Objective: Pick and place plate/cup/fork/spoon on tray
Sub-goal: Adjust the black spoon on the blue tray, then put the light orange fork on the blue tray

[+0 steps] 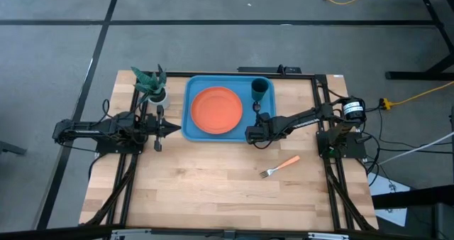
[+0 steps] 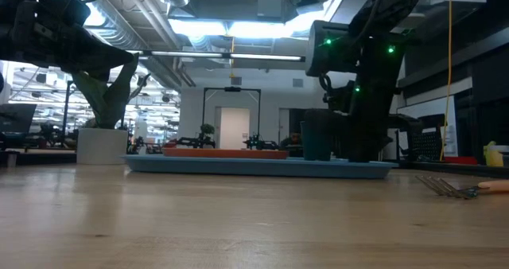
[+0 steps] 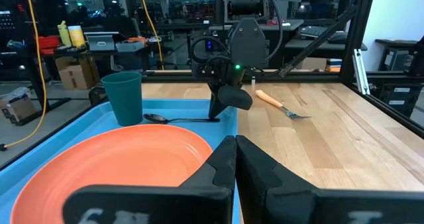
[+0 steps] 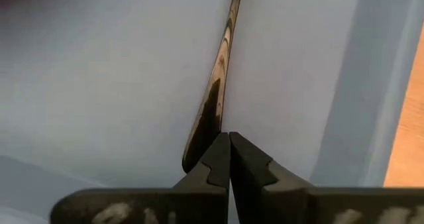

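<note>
At the tray's (image 1: 190, 130) right edge, right tool (image 4: 229, 148) pinches the spoon's (image 4: 215, 95) thin, stiff, slippery handle end. Left tool (image 3: 234, 159) waits closed, empty.

pale wooden table (image 1: 213, 190) with visible grain. smooth light-blue plastic tray (image 3: 40, 141). glossy orange plate (image 1: 217, 111). matt teal cup (image 3: 124, 98). dark shiny metal spoon (image 4: 213, 91). fork (image 1: 279, 166) with silver metal tines.

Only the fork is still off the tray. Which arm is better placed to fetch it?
Right. The silver-tined, orange-handled fork lies on the table's right half, near the right gripper at the light-blue tray's right edge. The left gripper waits beyond the tray's left side.
</note>
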Motion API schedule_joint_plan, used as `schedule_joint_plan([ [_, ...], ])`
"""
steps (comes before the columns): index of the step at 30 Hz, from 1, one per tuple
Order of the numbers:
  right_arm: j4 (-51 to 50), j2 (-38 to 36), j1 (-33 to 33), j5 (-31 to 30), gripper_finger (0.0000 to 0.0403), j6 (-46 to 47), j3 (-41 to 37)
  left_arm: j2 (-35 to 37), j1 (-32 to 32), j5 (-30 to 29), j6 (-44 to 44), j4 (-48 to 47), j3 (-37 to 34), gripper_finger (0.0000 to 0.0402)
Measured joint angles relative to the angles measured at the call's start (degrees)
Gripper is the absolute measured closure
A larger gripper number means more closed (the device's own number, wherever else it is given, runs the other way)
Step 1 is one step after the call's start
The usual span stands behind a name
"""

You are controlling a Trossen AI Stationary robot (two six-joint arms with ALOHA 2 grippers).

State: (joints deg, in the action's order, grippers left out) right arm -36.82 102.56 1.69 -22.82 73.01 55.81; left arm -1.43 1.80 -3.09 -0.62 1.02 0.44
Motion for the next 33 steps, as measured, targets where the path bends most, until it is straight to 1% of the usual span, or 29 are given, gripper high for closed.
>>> schedule_joint_plan([
  [8,0.1,-0.1,0.0,-0.1,0.0396,0.0,0.1,0.0,0.0,0.0,0.0,0.0,0.0,0.0401],
  [10,-0.6,-0.2,0.0,-1.3,0.0396,-0.3,1.3,0.0,0.0,0.0,0.0,0.0,0.0,0.0401],
  [13,-4.6,-0.2,0.3,-3.9,0.0396,-2.8,5.0,0.0,0.0,0.0,0.0,0.0,0.0,0.0401],
  [16,-11.7,-0.3,1.0,-6.5,0.0396,-3.7,9.4,0.0,0.0,0.0,0.0,0.0,0.0,0.0401],
  [18,-16.5,-0.3,1.9,-6.5,0.0396,-6.0,11.9,0.0,0.0,0.0,0.0,0.0,0.0,0.0401],
  [20,-19.9,-0.4,3.1,-4.4,0.0396,-9.7,13.5,0.0,0.0,0.0,0.0,0.0,0.0,0.0401],
  [22,-22.7,-0.4,4.6,0.8,0.0396,-14.1,13.8,0.0,0.0,0.0,0.0,0.0,0.0,0.0401],
  [23,-24.0,-0.4,5.6,4.0,0.0396,-14.9,13.8,0.0,0.0,0.0,0.0,0.0,0.0,0.0401],
  [25,-26.0,-0.4,7.4,9.1,0.0396,-14.5,13.8,0.0,0.0,0.0,0.0,0.0,0.0,0.0401],
  [27,-27.6,-0.4,9.1,13.2,0.0395,-11.9,13.8,0.0,0.0,0.0,0.0,0.0,0.0,0.0401],
  [30,-29.7,-0.4,11.6,17.8,0.0395,-9.0,13.8,0.0,0.0,0.0,0.0,0.0,0.0,0.0401],
  [33,-30.2,-0.4,14.3,19.9,0.0395,-8.9,13.8,0.0,0.0,0.0,0.0,0.0,0.0,0.0401],
])
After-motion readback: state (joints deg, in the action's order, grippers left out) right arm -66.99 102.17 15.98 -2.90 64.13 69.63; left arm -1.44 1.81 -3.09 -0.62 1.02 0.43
